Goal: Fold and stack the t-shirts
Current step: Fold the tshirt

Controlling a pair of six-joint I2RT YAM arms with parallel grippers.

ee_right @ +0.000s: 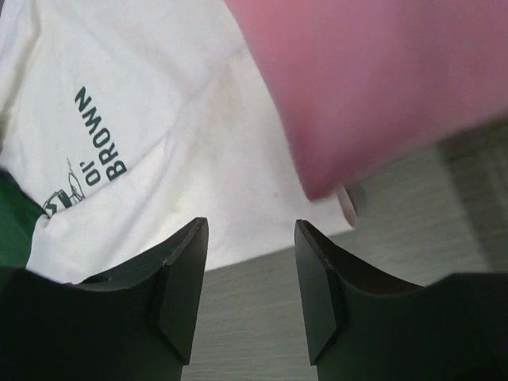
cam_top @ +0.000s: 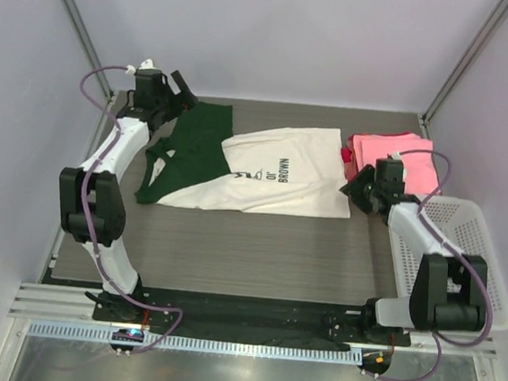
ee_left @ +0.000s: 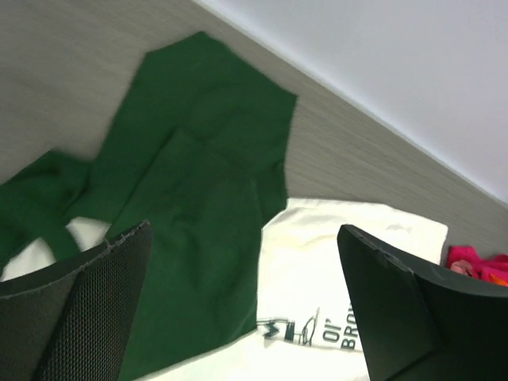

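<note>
- The cream-white cloth t-shirt with dark green sleeves and a small dark "BROWN" chest print lies spread across the back half of the grey wood-grain table, with its collar end toward the left.
- The shirt's dark green cloth lies folded and bunched at the left end. In the left wrist view it overlaps the cream body.
- The left gripper hovers over the far left corner, above the green cloth. Its fingers are spread wide and nothing is between them.
- The right gripper sits at the shirt's right edge. Its fingers are partly parted and grasp nothing. The right wrist view shows the cream hem and bare table beneath them.
- A folded pink t-shirt tops a stack at the far right, just beside the cream shirt. A folded red t-shirt peeks out at the stack's left side.
- In the right wrist view, the pink shirt's corner overlaps the cream shirt's edge.
- A white plastic mesh basket stands at the table's right edge beside the right arm, apart from the cream shirt.
</note>
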